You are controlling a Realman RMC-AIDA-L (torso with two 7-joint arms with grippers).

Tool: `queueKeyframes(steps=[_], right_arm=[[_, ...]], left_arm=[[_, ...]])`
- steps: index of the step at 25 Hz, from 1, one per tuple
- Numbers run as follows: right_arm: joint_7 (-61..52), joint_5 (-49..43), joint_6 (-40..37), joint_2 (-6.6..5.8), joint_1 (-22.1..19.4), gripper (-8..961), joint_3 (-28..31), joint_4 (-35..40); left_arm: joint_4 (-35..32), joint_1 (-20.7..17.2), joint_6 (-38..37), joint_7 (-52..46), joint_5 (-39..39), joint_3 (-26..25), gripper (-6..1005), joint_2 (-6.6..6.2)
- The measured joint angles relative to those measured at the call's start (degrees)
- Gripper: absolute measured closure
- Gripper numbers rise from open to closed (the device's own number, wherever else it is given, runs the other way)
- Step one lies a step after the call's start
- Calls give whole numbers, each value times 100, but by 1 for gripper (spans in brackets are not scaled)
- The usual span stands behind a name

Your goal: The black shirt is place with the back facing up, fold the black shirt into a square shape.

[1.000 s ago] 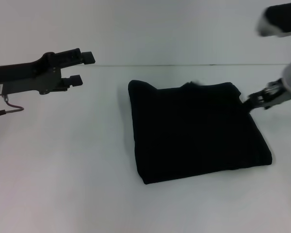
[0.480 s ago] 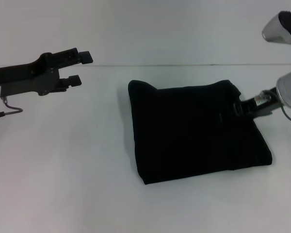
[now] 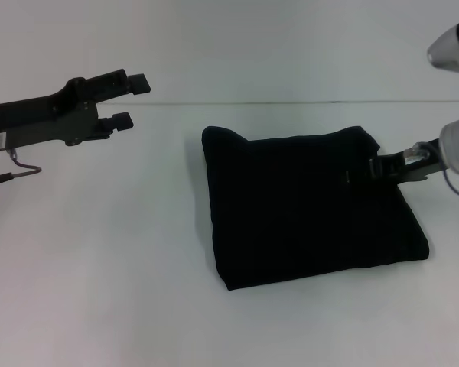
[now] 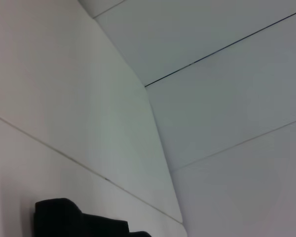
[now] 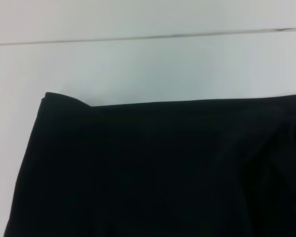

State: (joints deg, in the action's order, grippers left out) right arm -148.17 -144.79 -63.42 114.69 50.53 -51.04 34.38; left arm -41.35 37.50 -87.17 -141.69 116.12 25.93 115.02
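The black shirt (image 3: 310, 210) lies folded into a rough square on the white table (image 3: 99, 252), with no lettering showing. In the right wrist view the black shirt (image 5: 153, 168) fills the lower part, one folded corner toward the table seam. My right gripper (image 3: 379, 168) is low at the shirt's far right edge, reaching in over the fabric. My left gripper (image 3: 132, 99) hangs open in the air to the shirt's left, well apart from it, holding nothing.
A thin seam (image 3: 291, 102) runs across the table behind the shirt. Bare white table surrounds the shirt on all sides. The left wrist view shows only pale panels and a dark shape (image 4: 74, 222) at its edge.
My right gripper has slid left from beside the shirt's right edge onto the fabric. The small bump at the shirt's far edge has flattened. My left gripper rose slightly.
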Motion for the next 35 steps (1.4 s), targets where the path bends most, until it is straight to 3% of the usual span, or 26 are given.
queueKeyframes(steps=[6, 13, 24, 28, 30, 35], right_arm=[[90, 14, 420, 96, 106, 378, -33, -342], [243, 234, 279, 128, 132, 397, -44, -264], [268, 315, 295, 124, 199, 622, -53, -336], [239, 311, 291, 97, 182, 774, -56, -250], [212, 309, 261, 78, 180, 850, -45, -122], [-221, 50, -67, 47, 181, 887, -147, 617]], left_arm=[[13, 10, 6, 3, -53, 0, 72, 3], [14, 25, 58, 34, -77, 0, 72, 11], [132, -11, 71, 123, -194, -7, 73, -12], [135, -13, 71, 131, -246, -8, 73, -14], [135, -16, 70, 133, -257, -9, 72, -15], [136, -46, 68, 141, -417, -10, 72, -15]])
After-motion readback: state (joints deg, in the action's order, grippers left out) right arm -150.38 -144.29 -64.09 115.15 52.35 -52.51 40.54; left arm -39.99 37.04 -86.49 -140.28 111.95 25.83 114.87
